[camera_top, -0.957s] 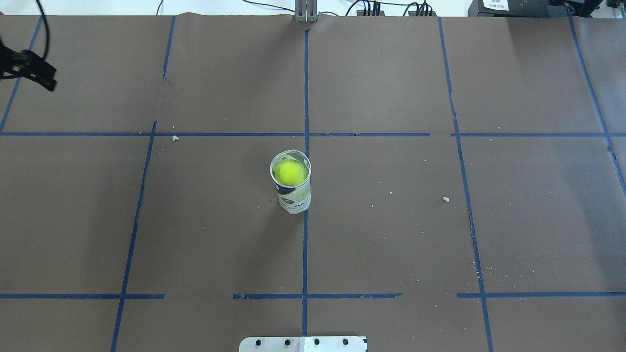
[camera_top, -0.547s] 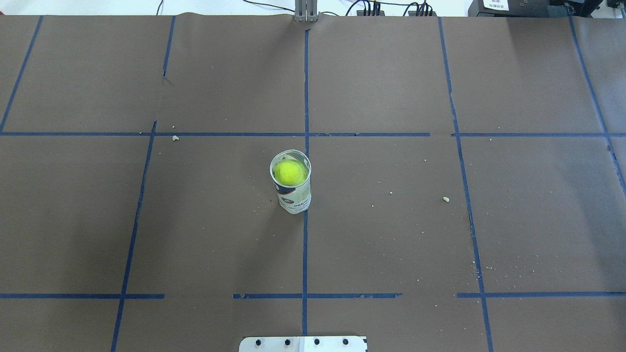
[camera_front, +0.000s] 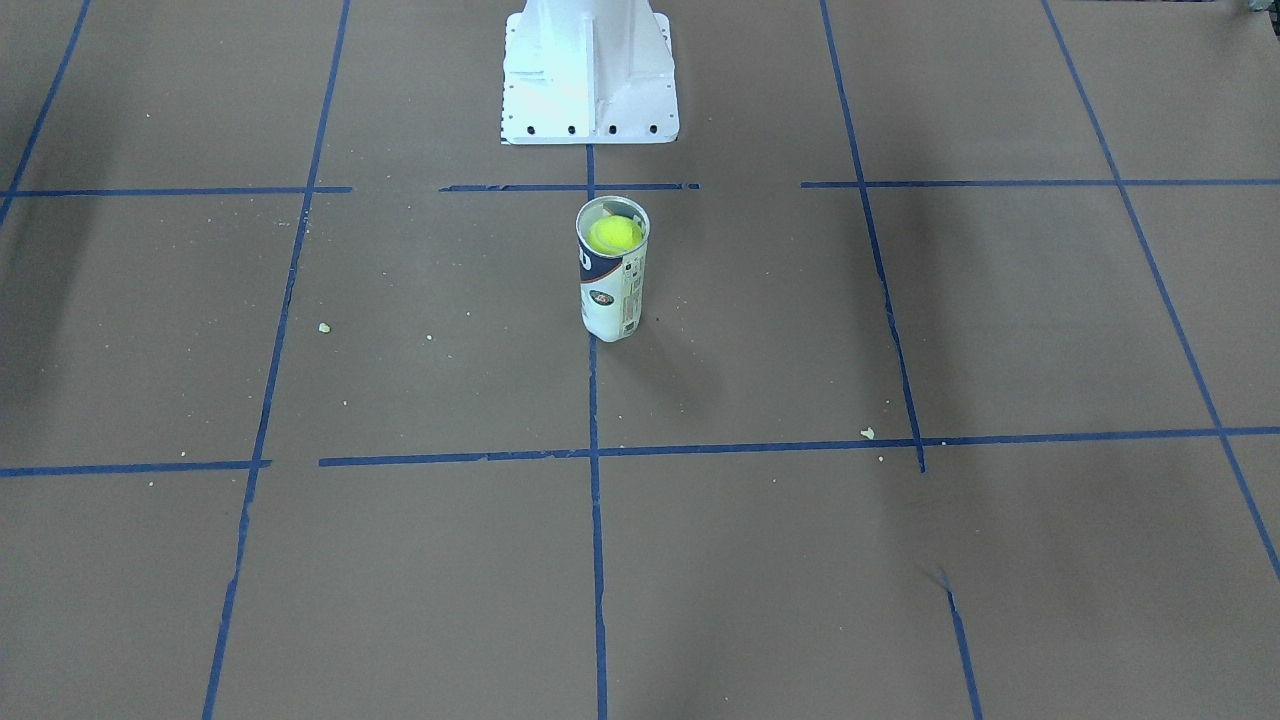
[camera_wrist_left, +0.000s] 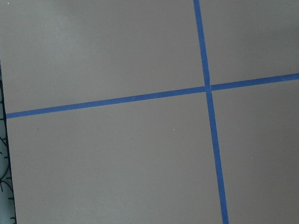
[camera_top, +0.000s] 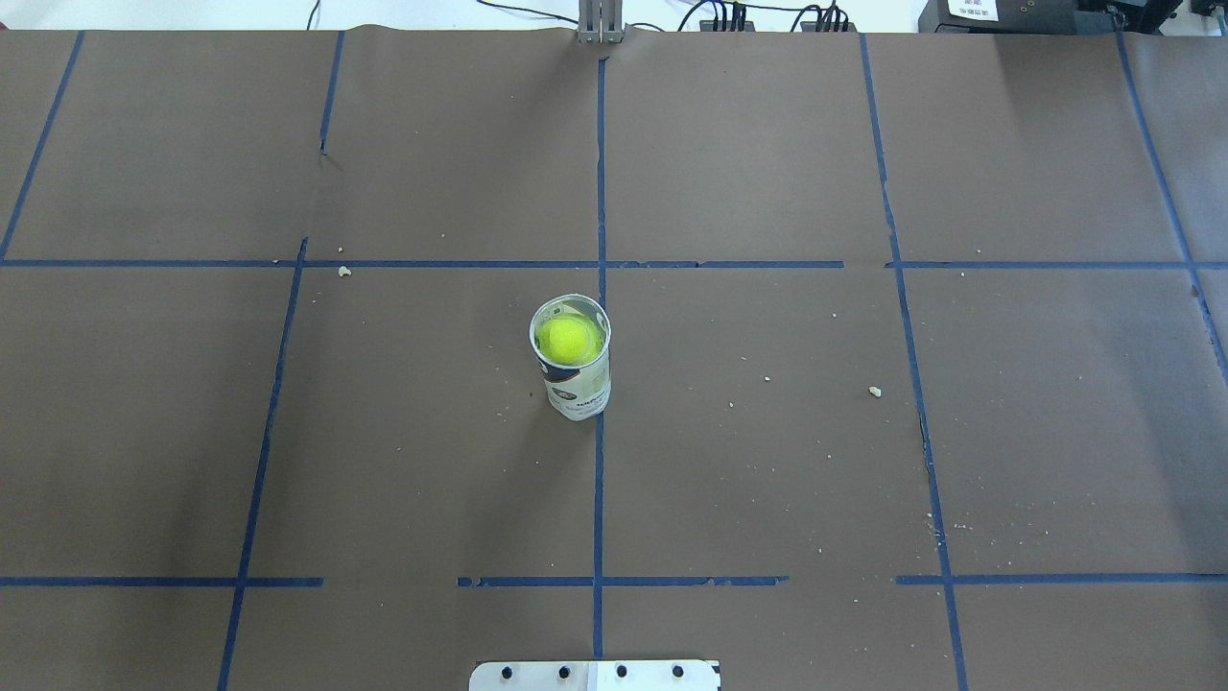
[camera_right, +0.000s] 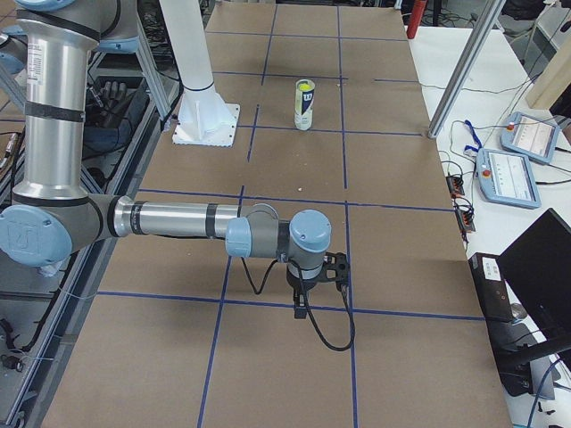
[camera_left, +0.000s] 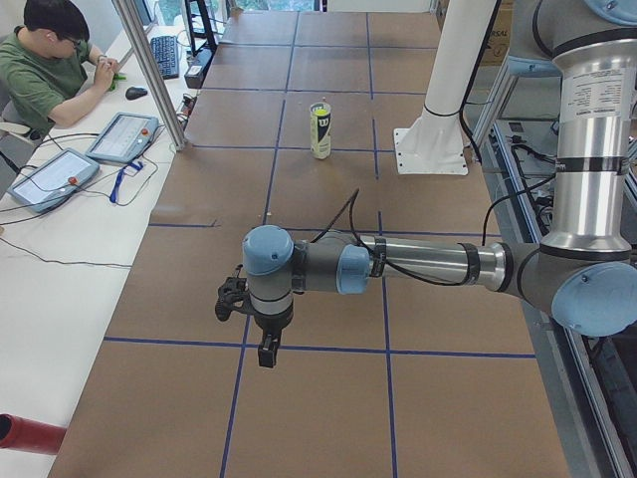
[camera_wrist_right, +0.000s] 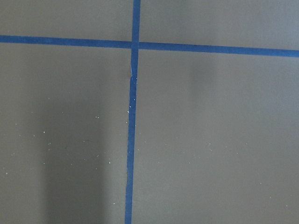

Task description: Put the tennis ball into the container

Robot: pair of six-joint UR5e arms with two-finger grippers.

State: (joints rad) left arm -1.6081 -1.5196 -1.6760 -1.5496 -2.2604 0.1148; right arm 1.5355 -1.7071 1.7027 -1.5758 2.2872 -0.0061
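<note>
The tennis ball (camera_top: 568, 339) lies inside the container (camera_top: 576, 384). The container stands upright near the middle of the surface (camera_top: 767, 480), its foot touching the centre tape line (camera_top: 598, 499) from the 9 o'clock side in the overhead view. The white robot base (camera_top: 595, 675) is well apart at 6 o'clock from it. The ball shows through the open mouth and the clear upper wall; how deep it sits I cannot tell.

Neither arm is near the can. The left hand (camera_left: 267, 351) hangs over the surface's far left end and the right hand (camera_right: 302, 308) over the far right end. Each shows only in a side view, so I cannot tell whether the fingers of either are apart or together. Both wrist cameras see only bare paper and tape, save for a strip past the surface's edge in the left one.

As I judge it, the task is done, and the risk lies in what follows. The can is tall, narrow, lidless and held by nothing, so an arm sweeping back across the centre could tip it and let the ball roll out. The crumbs (camera_top: 874, 391) at 3 o'clock are harmless.
</note>
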